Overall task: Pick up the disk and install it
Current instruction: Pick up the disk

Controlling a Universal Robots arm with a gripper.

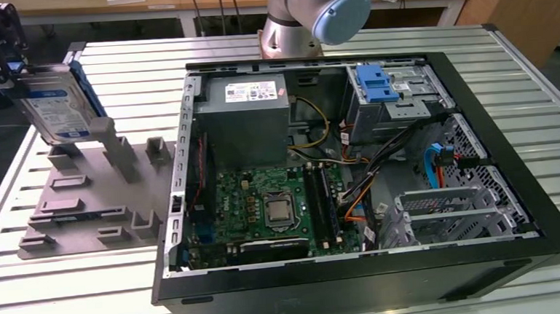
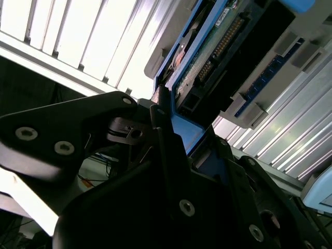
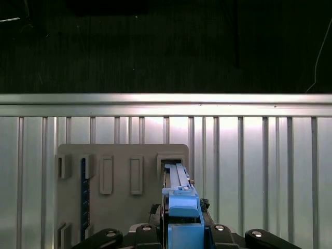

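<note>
In the exterior view the disk point(image 1: 53, 105), silver-grey with a blue-and-white label and a blue frame, hangs tilted over the far end of the grey fixture plate point(image 1: 79, 206) at that view's left. My gripper point(image 1: 7, 68) is shut on its upper end. The disk's lower edge is close above the plate's upright posts point(image 1: 114, 149); whether it touches them I cannot tell. In the first wrist view the disk's blue edge point(image 3: 181, 207) runs out between my fingers point(image 3: 155, 228) toward a slot point(image 3: 171, 158) in the plate. In the second wrist view the disk's underside point(image 2: 218, 46) shows its circuit board and connector.
An open black computer case point(image 1: 512, 135) lies on the slatted metal table point(image 1: 75, 301). Inside are a grey power supply box point(image 1: 248, 108), the motherboard point(image 1: 274, 208), a drive bay with a blue latch point(image 1: 378, 85), loose cables and a metal cage point(image 1: 458, 212). The arm's base point(image 1: 297, 24) stands behind the case.
</note>
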